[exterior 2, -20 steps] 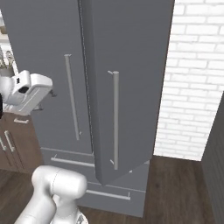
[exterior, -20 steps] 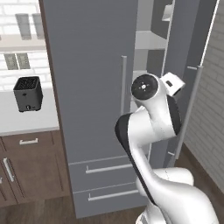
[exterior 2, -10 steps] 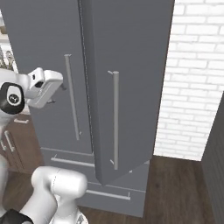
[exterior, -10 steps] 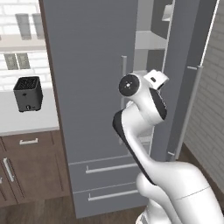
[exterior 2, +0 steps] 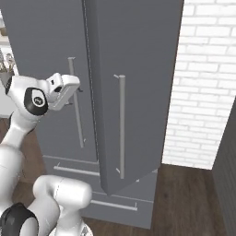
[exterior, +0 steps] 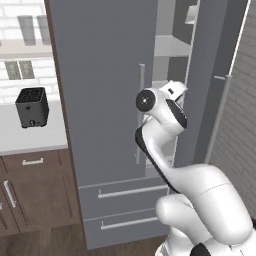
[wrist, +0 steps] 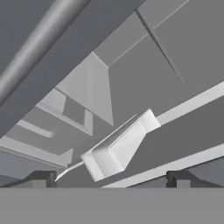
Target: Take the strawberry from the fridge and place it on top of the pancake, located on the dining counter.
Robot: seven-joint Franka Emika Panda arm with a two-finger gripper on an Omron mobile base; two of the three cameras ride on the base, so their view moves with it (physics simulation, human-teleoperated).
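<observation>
We see the tall matte grey two-door fridge [exterior: 100, 100] with its right door [exterior 2: 138, 92] swung open, while the left door is closed. On each door there is a long thin silver vertical handle [exterior 2: 121, 124]. Below the doors there are two grey drawer fronts [exterior: 125, 192] with horizontal silver handles. Through the gap beside the open door, pale grey shelves [exterior: 170, 47] are visible inside the fridge.

The white robot arm with dark joints [exterior: 165, 125] is raised in front of the fridge, and its wrist points toward the opening between the two doors. In the right base view the white hand is just beside the handle of the left door. The end effector [wrist: 109, 180] has its two small dark finger tips [wrist: 41, 178] wide apart, so it is open, and nothing is between them. In the hand view we look into the fridge: there are pale grey shelves and a small pale grey box-shaped bin [wrist: 118, 146] on the inner wall.

The tiny red strawberry we cannot find; if it is inside the fridge, it is hidden from us.

On the left of the fridge there is a white worktop [exterior: 30, 135] on dark brown cabinets [exterior: 35, 195], and a black toaster [exterior: 32, 106] stands on it. On the right there is a white brick wall [exterior 2: 203, 92], and the floor [exterior 2: 193, 198] is dark wood.
</observation>
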